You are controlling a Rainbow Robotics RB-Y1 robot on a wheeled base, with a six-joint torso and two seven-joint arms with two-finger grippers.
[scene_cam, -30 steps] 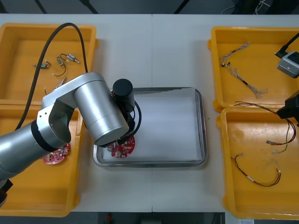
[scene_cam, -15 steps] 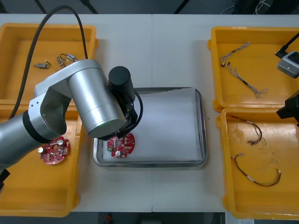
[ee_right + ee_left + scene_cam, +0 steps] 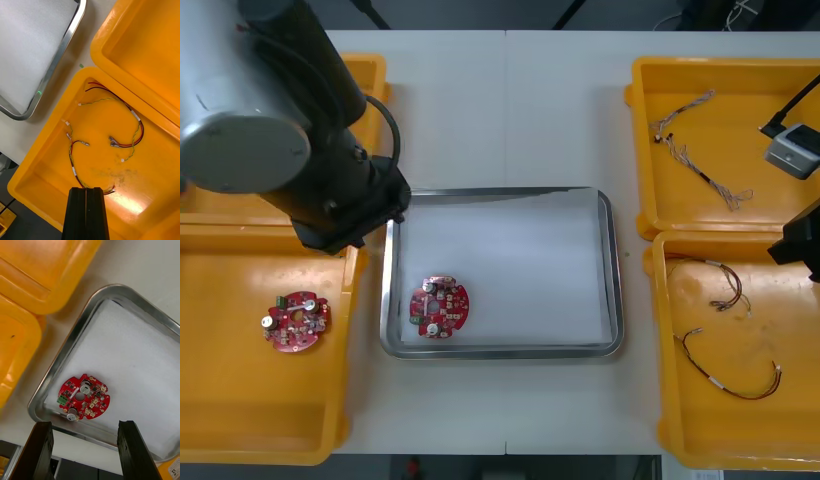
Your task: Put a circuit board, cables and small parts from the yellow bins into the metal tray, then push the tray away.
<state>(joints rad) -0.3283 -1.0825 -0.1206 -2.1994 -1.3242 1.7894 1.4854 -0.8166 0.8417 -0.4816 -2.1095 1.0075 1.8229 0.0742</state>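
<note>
the left end effector (image 3: 84,424) hangs raised over the left edge of the metal tray (image 3: 612,270), its two black fingers (image 3: 42,450) spread wide with nothing between them. out beyond those fingers, and apart from them, a round red circuit board (image 3: 439,308) lies flat on the tray's white inside, close to the near left corner and clear of the rim. a second circuit board (image 3: 296,321) sits in the near left yellow bin (image 3: 240,420), well apart from the tray. on the other side the right end effector (image 3: 86,192) hovers over the near right yellow bin (image 3: 680,440), pressed together at the middle and gripping nothing. below it red and yellow cables (image 3: 125,129) lie loosely curled on the bin floor. the far right yellow bin (image 3: 640,120) holds a thin cable (image 3: 700,165), possibly the twisted blue and white one, though from here i can't be sure. everything rests on the light table (image 3: 510,110).
</note>
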